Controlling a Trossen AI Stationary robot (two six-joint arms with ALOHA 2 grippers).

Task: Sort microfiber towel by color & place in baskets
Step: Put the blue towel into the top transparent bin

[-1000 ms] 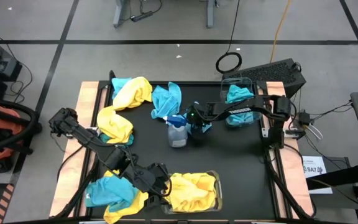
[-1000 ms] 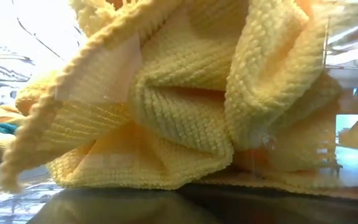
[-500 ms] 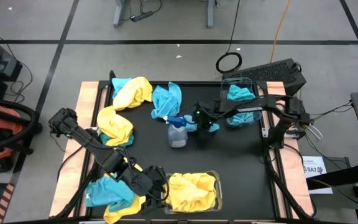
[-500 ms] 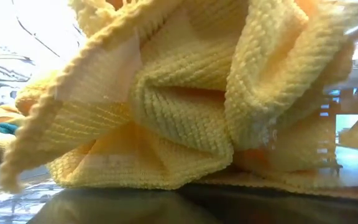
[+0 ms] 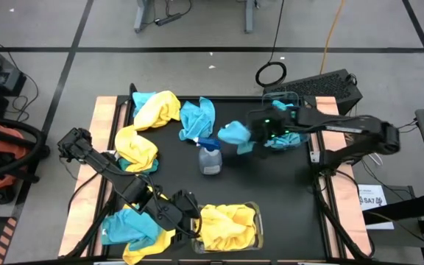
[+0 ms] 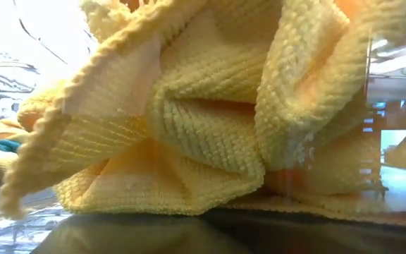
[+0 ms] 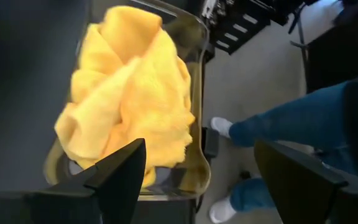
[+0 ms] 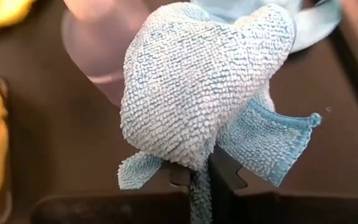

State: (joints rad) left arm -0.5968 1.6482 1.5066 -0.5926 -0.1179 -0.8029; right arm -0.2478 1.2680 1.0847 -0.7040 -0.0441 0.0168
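Note:
Near the spray bottle [image 5: 210, 157], my right gripper [image 5: 255, 133] is shut on a teal-blue microfiber towel [image 5: 235, 135], left of the far-right basket [image 5: 285, 99] that holds teal towels. My left gripper [image 5: 191, 225] stands open, touching nothing, beside the near-edge basket [image 7: 197, 93] full of yellow towels [image 7: 129, 106]. Those yellow towels [image 6: 203, 106] fill the low view. Loose yellow and teal towels lie at the far left [image 5: 155, 109], in the far middle [image 5: 197, 118], at the left [image 5: 137, 147] and at the near left [image 5: 129, 228]. My right gripper pinches a bunched part of the teal towel [image 8: 194, 168] between its two fingers [image 8: 225, 177]; how many layers, I cannot tell. The fingers point mostly downward, tilted toward the table's left. The towel bulges beyond the fingertips, one corner [image 8: 291, 140] drooping, and seems clear of the table.
The clear spray bottle with a blue trigger stands mid-table, close under the held towel. A person's legs in jeans [image 7: 291, 118] stand beyond the table's near edge. Bare black tabletop [image 5: 271, 191] lies between the two baskets.
My right gripper has shut on the teal towel that lay beside the spray bottle, lifted it off the table and carried it toward the table's right edge, nearer the basket of teal towels. The towel now hangs bunched from the fingers.

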